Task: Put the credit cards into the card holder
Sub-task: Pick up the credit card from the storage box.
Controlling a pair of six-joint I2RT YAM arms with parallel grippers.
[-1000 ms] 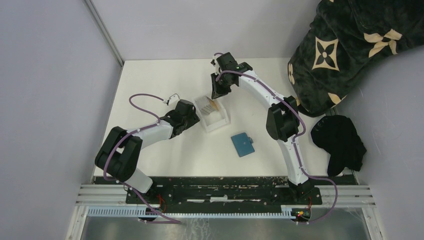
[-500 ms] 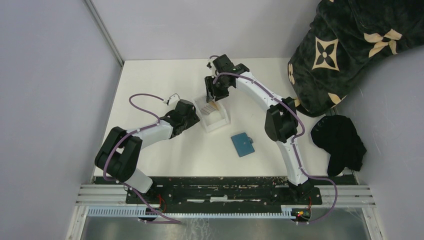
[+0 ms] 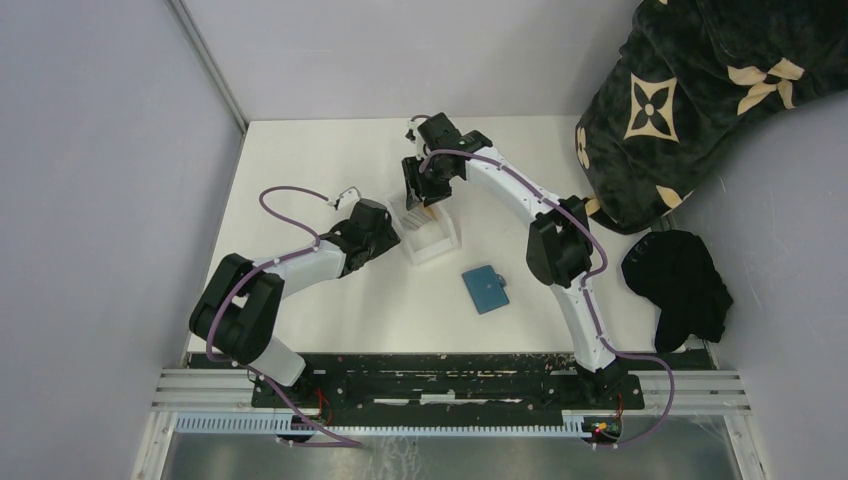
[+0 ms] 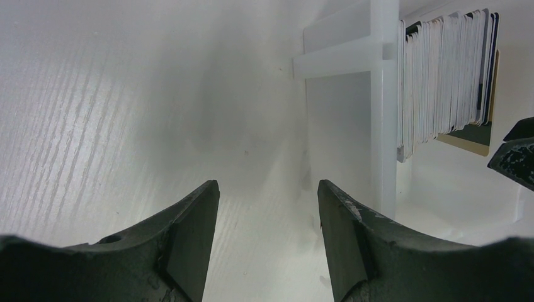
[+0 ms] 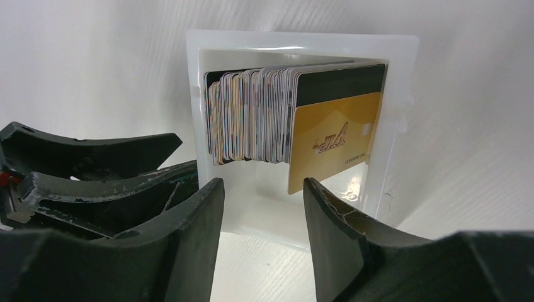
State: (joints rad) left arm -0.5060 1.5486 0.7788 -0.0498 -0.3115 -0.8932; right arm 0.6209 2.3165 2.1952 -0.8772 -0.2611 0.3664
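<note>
Hovering above the clear tray (image 5: 302,38), the right gripper (image 5: 261,207) has its jaws parted and grips nothing. The credit cards (image 5: 258,113) stand on edge in a packed row inside the tray, with the gold card (image 5: 330,135) at one end. The left gripper (image 4: 267,201), jaws also apart and empty, sits just beside the tray's left wall. The card holder (image 3: 485,288) lies flat on the table (image 3: 300,160), near the tray's near-right corner and apart from both grippers.
</note>
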